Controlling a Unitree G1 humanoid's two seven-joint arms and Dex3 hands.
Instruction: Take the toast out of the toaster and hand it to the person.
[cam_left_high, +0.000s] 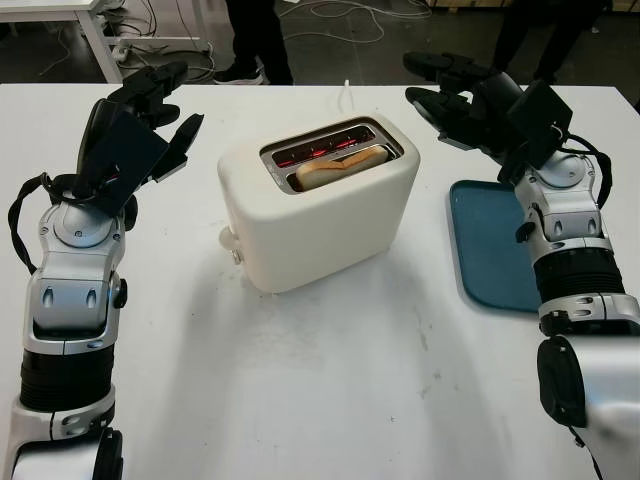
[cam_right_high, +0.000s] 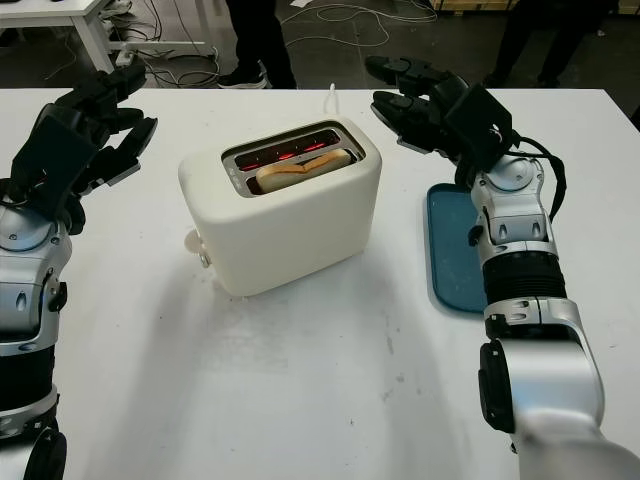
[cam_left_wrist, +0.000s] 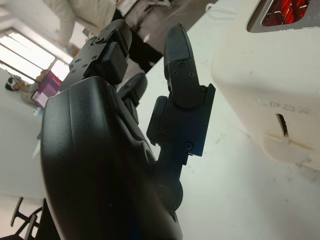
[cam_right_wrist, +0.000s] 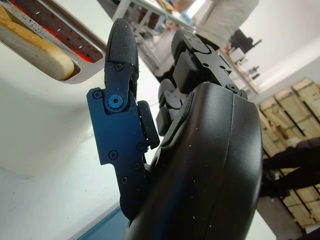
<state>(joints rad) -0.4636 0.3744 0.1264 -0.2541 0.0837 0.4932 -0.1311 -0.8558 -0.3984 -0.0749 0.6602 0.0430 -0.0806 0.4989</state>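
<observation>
A cream-white, rounded plastic toaster (cam_left_high: 318, 198) stands at the centre of the white desk (cam_left_high: 330, 380), its two slots glowing red inside. A pale slice of toast (cam_left_high: 340, 166) sits in the nearer slot, its top edge just above the rim, not yet taken out

The left hand (cam_left_high: 150, 120) hangs above the desk in the upper left of the frame, beside the toaster and apart from it; it is open and grasps nothing. In the left wrist view its black fingers (cam_left_wrist: 182, 95) point up past the toaster's side wall without touching it

The right hand (cam_left_high: 455, 95) hovers in the upper right of the frame, near the toaster's far right corner, also open with nothing in its fingers (cam_right_wrist: 120, 80). Below it, at the right edge of the desk, lies a flat dark blue tray (cam_left_high: 490, 250)

Beyond the desk's far edge, at the top of the frame, a person's dark trouser legs and shoes (cam_left_high: 255, 40) stand on the floor among loose cables (cam_left_high: 330, 15)
</observation>
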